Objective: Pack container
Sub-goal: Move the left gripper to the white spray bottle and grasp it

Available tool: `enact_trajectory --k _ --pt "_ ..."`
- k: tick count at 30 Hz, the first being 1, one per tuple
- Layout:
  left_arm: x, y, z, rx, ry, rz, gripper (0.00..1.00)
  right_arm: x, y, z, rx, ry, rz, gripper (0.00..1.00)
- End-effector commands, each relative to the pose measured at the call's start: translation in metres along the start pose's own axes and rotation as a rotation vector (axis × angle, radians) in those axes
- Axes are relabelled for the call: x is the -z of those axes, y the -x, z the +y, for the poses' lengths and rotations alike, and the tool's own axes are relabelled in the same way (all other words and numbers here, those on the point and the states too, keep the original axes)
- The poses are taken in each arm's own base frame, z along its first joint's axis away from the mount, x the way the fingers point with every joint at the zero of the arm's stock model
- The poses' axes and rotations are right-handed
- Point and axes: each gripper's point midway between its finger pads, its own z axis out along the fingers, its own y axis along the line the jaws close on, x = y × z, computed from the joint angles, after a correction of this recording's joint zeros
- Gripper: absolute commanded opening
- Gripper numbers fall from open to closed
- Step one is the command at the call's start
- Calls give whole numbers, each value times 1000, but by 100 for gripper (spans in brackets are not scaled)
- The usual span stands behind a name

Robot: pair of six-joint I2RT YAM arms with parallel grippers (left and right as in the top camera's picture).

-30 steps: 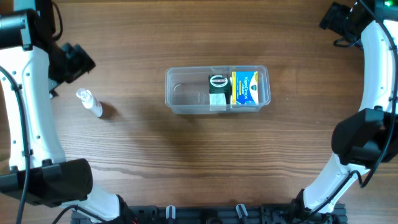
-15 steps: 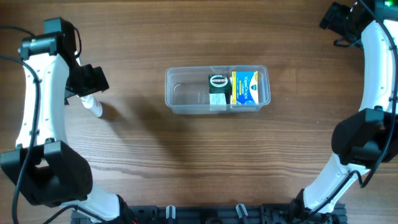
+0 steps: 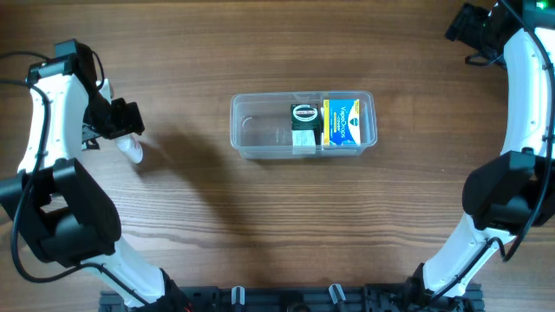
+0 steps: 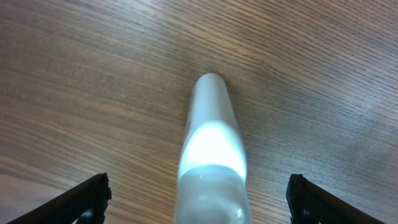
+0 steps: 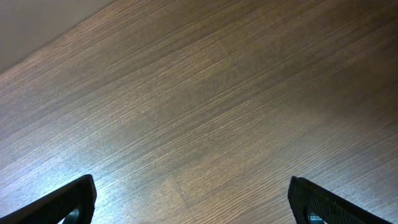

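Note:
The clear plastic container (image 3: 251,134) lies mid-table. It holds a yellow-and-blue box (image 3: 342,122) at its right end and a small dark item with a round top (image 3: 303,115) beside it. Its left half is bare. A small white bottle (image 3: 132,151) stands on the wood at the left. My left gripper (image 3: 111,126) is over it, open. In the left wrist view the bottle (image 4: 211,155) stands between the two spread fingers (image 4: 198,199), untouched. My right gripper (image 5: 193,199) is open and empty over bare wood at the far right back.
The right arm (image 3: 520,78) runs along the table's right side. The left arm (image 3: 52,104) stands over the left edge. Bare wood lies between the bottle and the container.
My left arm has swung in from the far left and come down over the small bottle, which is now partly covered from above. The right arm and the container have not moved.

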Motion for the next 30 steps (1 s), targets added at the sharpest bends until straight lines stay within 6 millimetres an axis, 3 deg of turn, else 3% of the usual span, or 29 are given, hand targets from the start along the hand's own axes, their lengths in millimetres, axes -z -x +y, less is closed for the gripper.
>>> enact_trajectory --k 1,8,11,16,26,30 --pt "-11 2 -5 -48 -30 17 91 -1 1 -1 -1 -15 -4 100" --pt "-26 2 -6 -52 -29 52 82 -1 1 -1 -1 -15 -4 100" --pt "-27 2 -6 -51 -29 50 67 -1 1 -1 -1 -15 -4 100" --pt "-27 2 -6 -47 -30 51 56 -1 1 -1 -1 -15 -4 100" --pt "-26 2 -9 -20 -43 52 20 -1 1 -1 -1 -15 -4 100" --pt "-22 4 -10 -17 -52 45 20 -1 1 -1 -1 -14 -4 100"
